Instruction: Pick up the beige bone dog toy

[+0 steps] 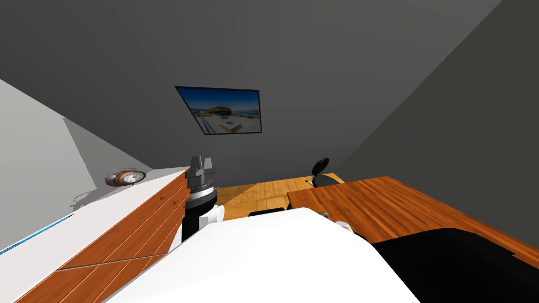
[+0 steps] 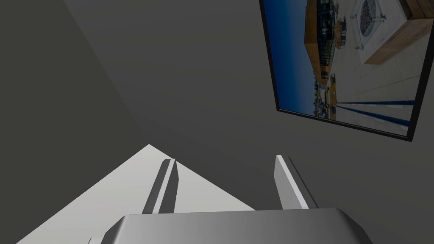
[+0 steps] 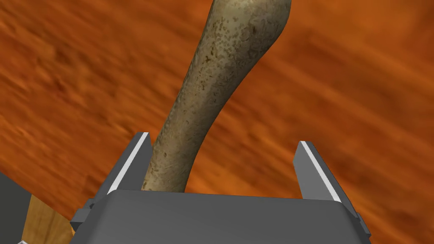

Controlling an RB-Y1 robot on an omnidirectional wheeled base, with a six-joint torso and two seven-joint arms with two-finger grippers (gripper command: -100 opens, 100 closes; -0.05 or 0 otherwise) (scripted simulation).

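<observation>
The beige, speckled bone dog toy lies on a reddish-brown wooden table top. My right gripper is open around its near end. The shaft runs out from between the fingers, close against one finger and well apart from the other. The far knob of the bone is cut off by the picture's edge. In the head view the table stands at my right. My left gripper is raised beside the dresser, and its fingers stand open with nothing between them.
A dresser with a white top and wooden drawer fronts runs along my left, with a round clock on it. A black office chair stands beyond the table. A black slab covers the table's near end. Light wooden floor lies ahead.
</observation>
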